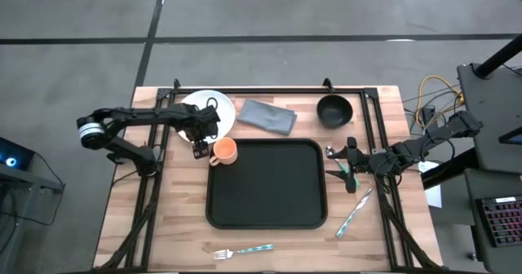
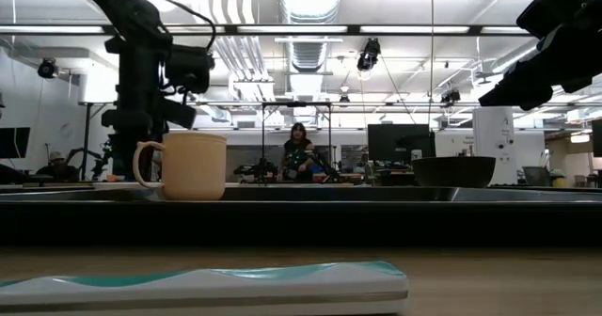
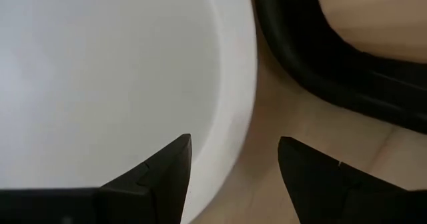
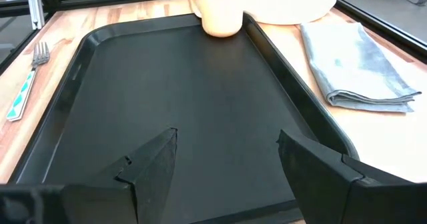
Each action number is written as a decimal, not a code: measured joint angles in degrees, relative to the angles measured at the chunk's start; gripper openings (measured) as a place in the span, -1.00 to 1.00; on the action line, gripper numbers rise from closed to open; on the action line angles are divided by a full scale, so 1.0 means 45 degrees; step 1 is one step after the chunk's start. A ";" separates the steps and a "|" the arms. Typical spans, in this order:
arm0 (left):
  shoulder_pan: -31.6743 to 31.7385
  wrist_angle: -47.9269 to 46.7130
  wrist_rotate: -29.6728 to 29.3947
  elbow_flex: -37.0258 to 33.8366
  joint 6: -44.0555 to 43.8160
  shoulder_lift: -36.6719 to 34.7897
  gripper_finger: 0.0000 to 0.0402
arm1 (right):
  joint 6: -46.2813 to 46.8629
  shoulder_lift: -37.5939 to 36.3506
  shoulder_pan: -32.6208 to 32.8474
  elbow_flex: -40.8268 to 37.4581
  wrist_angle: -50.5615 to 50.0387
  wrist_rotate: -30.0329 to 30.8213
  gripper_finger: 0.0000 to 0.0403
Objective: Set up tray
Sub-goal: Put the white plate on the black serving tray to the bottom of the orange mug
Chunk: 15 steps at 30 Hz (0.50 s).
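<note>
The black tray (image 1: 265,184) lies mid-table, also in the right wrist view (image 4: 180,111). A peach cup (image 1: 223,151) stands in its far left corner (image 4: 220,11). The white plate (image 1: 208,111) rests on the wood beyond that corner. My left gripper (image 1: 198,148) is open and points down at the plate's near rim (image 3: 233,117). One finger (image 3: 167,177) is over the plate and the other (image 3: 313,177) over bare wood. My right gripper (image 4: 227,151) is open, well above the table just right of the tray, and holds nothing.
A folded grey napkin (image 1: 267,116) and a black bowl (image 1: 333,110) sit along the far edge. A fork (image 1: 242,250) lies near the front edge. A teal-handled utensil (image 1: 353,213) lies right of the tray, and another utensil (image 1: 349,176) lies under the right gripper. Black frame rails run along the table's sides.
</note>
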 joint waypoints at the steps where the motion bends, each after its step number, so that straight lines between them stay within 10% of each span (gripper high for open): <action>1: 0.0000 0.0002 0.0011 0.0000 0.0000 0.0050 0.01 | -0.0003 0.0002 0.0000 0.0000 -0.0005 0.0000 0.24; 15: 0.0005 0.0623 0.0358 -0.0338 -0.0108 0.0554 0.01 | 0.0047 0.0005 0.0000 0.0000 -0.0183 0.0000 0.24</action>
